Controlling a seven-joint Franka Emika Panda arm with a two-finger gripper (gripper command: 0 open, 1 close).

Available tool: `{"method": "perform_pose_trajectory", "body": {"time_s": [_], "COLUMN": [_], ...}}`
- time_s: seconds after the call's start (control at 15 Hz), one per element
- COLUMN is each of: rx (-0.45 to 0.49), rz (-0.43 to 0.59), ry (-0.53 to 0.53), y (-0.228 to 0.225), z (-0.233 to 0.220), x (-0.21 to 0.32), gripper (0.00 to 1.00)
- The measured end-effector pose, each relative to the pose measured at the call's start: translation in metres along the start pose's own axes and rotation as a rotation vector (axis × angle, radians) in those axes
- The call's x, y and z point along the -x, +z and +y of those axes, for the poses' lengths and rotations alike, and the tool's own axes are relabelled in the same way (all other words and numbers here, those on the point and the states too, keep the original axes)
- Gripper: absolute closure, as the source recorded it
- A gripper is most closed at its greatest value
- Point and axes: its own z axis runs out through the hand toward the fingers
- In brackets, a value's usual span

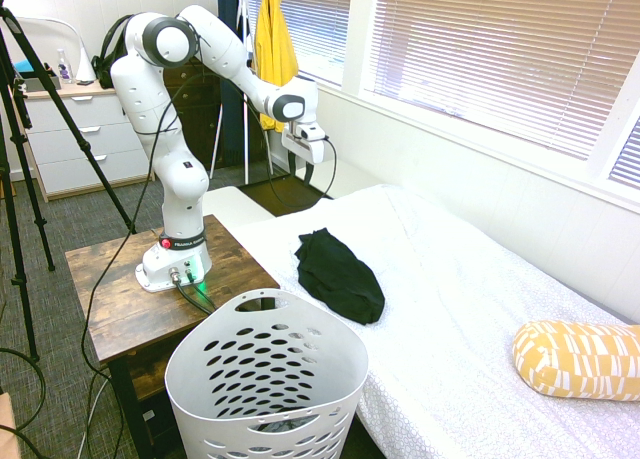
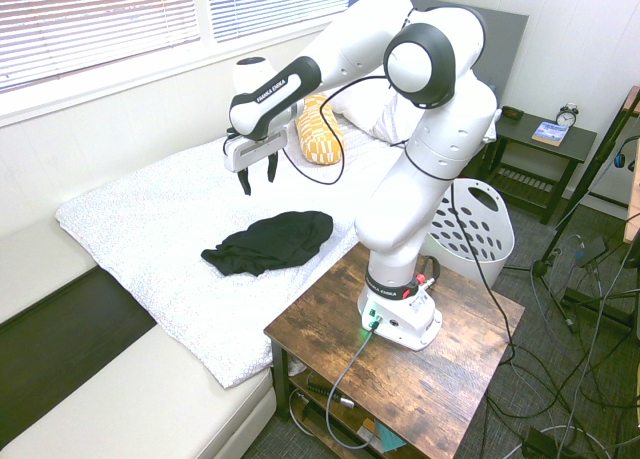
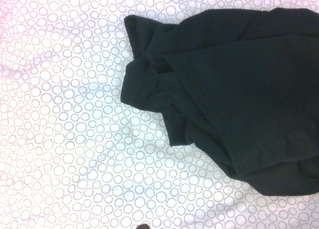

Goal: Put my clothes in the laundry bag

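The black garment (image 1: 341, 276) lies in a loose heap on the bed (image 1: 440, 279), near the wooden counter (image 2: 450, 324) which carries the arm. The jaws (image 2: 260, 177) are above the bed, wide apart, and there is nothing between them (the cloth is lower, untouched).

I think this garment is light and very soft, so it will not keep its shape when it is lifted. It should hang down and become longer. It is not fragile, I judge, and the fabric looks dull, so probably not so slippery.

The best place to take hold seems the thick middle, where the folds lie one over another. The small corners at the narrow end are thinner (easy to pinch, but then the rest trails). The jaws should go low and gather several layers; a shallow pinch could lose it. A high lift is also wise, so that the hanging part passes over the rim of the white basket (image 1: 183, 389).
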Motion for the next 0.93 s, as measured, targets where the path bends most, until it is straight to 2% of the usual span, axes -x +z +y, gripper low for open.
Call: {"method": "perform_pose_trajectory", "body": {"time_s": [0.4,0.67,0.93], "rx": [-0.019,0.01,0.012], "rz": [0.008,0.026,0.061], "ry": [0.0,-0.025,-0.101], "y": [0.017,0.068,0.124], "z": [-0.007,-0.01,-0.013], "x": [-0.006,-0.024,-0.055], "gripper": [0.0,0.0,0.0]}}
